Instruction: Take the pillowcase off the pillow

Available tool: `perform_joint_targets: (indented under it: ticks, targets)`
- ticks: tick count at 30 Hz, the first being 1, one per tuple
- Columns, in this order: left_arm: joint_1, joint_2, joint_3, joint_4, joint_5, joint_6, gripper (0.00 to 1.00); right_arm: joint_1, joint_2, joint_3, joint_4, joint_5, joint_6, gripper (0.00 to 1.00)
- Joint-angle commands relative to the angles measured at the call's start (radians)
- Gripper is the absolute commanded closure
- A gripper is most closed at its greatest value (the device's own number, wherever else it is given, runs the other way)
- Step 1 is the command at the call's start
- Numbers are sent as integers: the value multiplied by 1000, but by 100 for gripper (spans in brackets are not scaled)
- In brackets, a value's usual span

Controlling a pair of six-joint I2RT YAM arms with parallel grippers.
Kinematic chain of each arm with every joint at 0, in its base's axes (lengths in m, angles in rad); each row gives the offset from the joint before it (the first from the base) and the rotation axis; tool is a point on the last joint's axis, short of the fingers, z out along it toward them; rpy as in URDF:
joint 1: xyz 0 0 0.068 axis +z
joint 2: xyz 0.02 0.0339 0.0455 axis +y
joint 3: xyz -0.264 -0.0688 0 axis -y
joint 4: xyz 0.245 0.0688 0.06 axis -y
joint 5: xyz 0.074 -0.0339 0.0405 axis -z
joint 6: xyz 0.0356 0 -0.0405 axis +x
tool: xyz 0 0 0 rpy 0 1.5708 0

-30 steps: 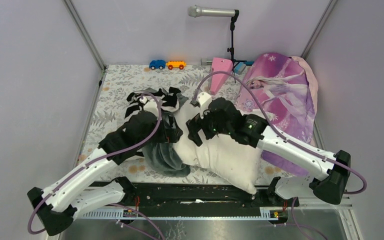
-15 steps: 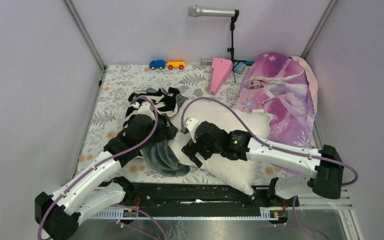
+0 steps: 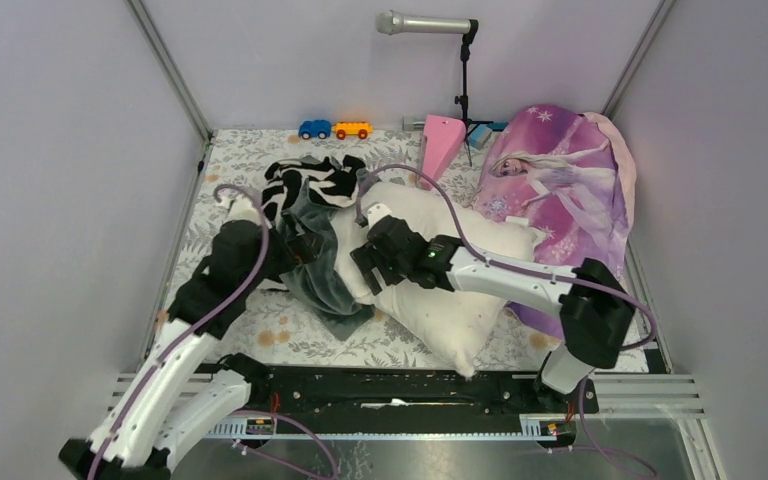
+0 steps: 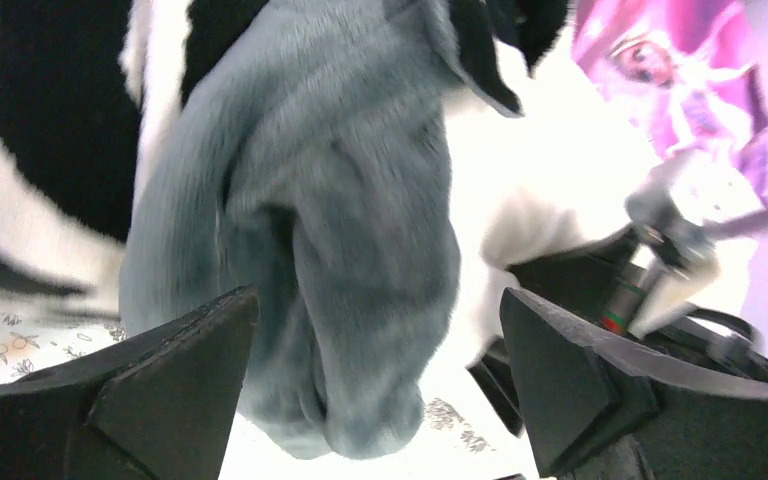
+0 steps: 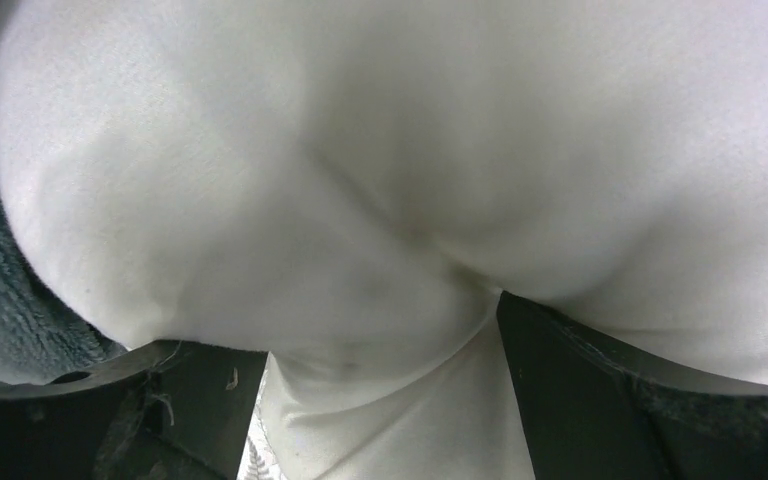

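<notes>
Table point(image 3: 235, 160): covered with a flowery cloth.
Princess-print fabric point(image 3: 570, 190): purple-pink, heaped at 2 o'clock on the table.
Pillow point(image 3: 460, 310): white and plump, in the middle of the table, mostly bare.
Pillowcase point(image 3: 325, 285): fuzzy grey-green with a black-and-white part, bunched against the pillow's 9 o'clock side.
Left gripper point(image 4: 378, 300): spread wide and let go, with a hanging fold of pillowcase between its fingers.
Right gripper point(image 5: 380, 330): spread wide, pushed into the white pillow, with cloth bulging between its fingers.
Microphone point(image 3: 425, 23): on a stand at 12 o'clock.
Pink wedge point(image 3: 440, 148): at 12 o'clock, touching the pillow.
Blue toy car point(image 3: 314, 129) and orange toy car point(image 3: 351, 129): side by side at 11 o'clock.
</notes>
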Motion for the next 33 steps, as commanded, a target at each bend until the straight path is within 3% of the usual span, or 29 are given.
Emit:
perform_joint_targets:
  ticks: [1, 7, 9, 12, 14, 20, 26, 28, 31, 33]
  targets:
    - [8, -141, 27, -134, -21, -99, 1, -44, 115, 96, -5, 141, 29, 12]
    - [8, -280, -181, -60, 80, -289, 1, -44, 167, 153, 12, 81, 38, 22]
    - [8, -289, -238, -20, 80, -311, 1, -44, 158, 144, 31, 56, 36, 40]
    - [8, -277, -304, 70, 91, -321, 1, -43, 135, 121, 57, 23, 31, 83]
    - [8, -246, -333, 137, 116, -324, 1, -43, 111, 101, 67, 2, 29, 99]
    - [-1, -111, -380, 335, 202, -320, 1, -43, 59, 52, 97, -69, 19, 100]
    - [-20, -42, -408, 335, 94, -314, 5, -43, 37, 43, 97, -73, 21, 100]
    - [-18, -41, -424, 328, 2, -314, 18, -44, 17, 42, 81, -47, 29, 100]
    - [-16, -64, -418, 270, -140, -315, 52, -48, -47, 35, 51, -17, 30, 100]
    - [-14, -84, -402, 232, -229, -307, 68, -59, -115, 26, 25, -7, 28, 100]
